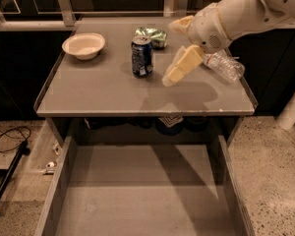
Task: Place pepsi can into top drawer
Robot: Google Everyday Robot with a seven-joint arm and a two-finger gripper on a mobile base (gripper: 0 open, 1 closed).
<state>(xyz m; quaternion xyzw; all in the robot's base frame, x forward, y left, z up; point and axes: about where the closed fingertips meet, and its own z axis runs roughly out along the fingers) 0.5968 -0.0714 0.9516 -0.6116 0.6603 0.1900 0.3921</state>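
Observation:
The pepsi can [142, 56] stands upright on the grey tabletop [98, 92], near its middle toward the back. It is dark blue with a silver top. My gripper [173, 50] hangs just right of the can, a little apart from it. It is open and empty, with its cream fingers [181, 67] spread. The top drawer [137, 191] is pulled out below the table's front edge, and its flat grey floor is bare.
A white bowl [83, 45] sits at the back left of the table. A shiny green foil bag [152, 35] lies right behind the can. A clear plastic water bottle [225, 66] lies at the right edge, under my arm. A black cable [10, 134] lies on the floor at left.

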